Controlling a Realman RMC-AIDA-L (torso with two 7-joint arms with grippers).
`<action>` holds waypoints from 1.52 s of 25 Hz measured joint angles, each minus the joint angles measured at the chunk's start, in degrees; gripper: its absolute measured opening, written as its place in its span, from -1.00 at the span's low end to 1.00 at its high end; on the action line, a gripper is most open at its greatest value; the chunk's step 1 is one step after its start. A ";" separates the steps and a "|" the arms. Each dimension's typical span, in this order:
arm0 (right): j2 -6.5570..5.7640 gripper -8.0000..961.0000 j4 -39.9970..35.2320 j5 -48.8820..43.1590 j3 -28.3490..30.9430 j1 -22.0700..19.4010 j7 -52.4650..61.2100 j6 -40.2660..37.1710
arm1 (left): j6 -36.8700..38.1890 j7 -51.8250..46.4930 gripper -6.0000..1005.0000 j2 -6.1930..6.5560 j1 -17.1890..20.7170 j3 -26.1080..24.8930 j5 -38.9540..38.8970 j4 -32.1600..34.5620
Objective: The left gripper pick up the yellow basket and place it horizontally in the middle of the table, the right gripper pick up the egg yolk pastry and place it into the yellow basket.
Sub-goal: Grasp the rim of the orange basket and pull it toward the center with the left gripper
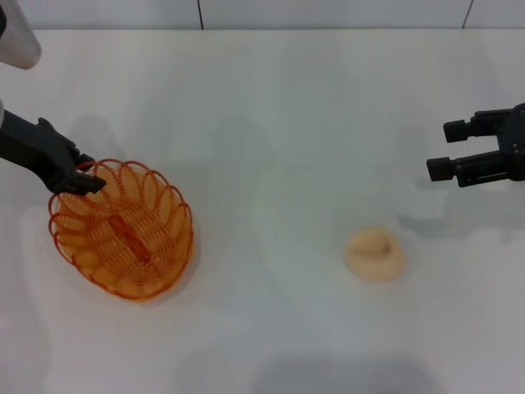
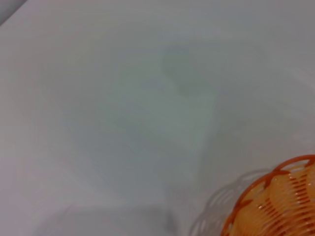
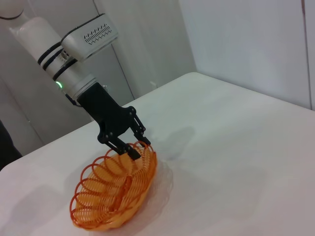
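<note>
The yellow basket (image 1: 123, 234) is at the left of the table (image 1: 271, 107), tilted, with its far rim raised. My left gripper (image 1: 90, 182) is part open around that rim at the basket's far left edge. The right wrist view shows the left gripper's fingers (image 3: 134, 150) around the rim of the basket (image 3: 115, 191). Only a corner of the basket (image 2: 275, 206) shows in the left wrist view. The egg yolk pastry (image 1: 374, 253) lies on the table right of centre. My right gripper (image 1: 443, 149) is open and empty, hovering at the right edge, beyond and to the right of the pastry.
The white tabletop stretches bare between basket and pastry. A wall runs along the table's far edge (image 1: 246, 29). A white part of the left arm (image 1: 16, 41) shows at the far left corner.
</note>
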 joint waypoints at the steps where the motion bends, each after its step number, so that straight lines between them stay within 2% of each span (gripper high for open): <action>1: 0.00 0.75 0.00 0.00 0.00 -0.02 0.00 0.00 | -0.20 -0.14 -0.17 -0.04 0.03 -0.01 0.03 0.00; 3: 0.00 0.75 0.00 0.00 0.00 -0.03 0.00 0.00 | -0.47 -0.31 -0.18 -0.17 0.17 0.00 0.22 -0.02; 9: 0.00 0.75 0.00 0.00 0.00 -0.12 -0.02 -0.05 | -1.09 -0.42 -0.44 -0.49 0.38 -0.03 0.36 -0.35; 17: -0.06 0.75 0.00 0.00 0.00 -0.06 -0.04 0.01 | -1.98 -0.56 -0.45 -0.58 0.72 -0.04 0.44 -0.67; 28: -0.09 0.75 0.00 0.00 0.00 0.10 -0.04 0.01 | -2.92 -0.90 -0.68 -0.72 0.95 0.32 0.44 -0.63; 35: -0.09 0.75 0.00 0.00 0.00 0.14 -0.04 0.08 | -1.95 -0.60 -0.72 -0.91 0.69 0.63 0.39 -0.50; 38: -0.09 0.75 0.00 0.00 0.00 0.15 -0.04 0.11 | -0.76 -0.60 -0.73 -0.57 0.43 0.47 0.04 -0.18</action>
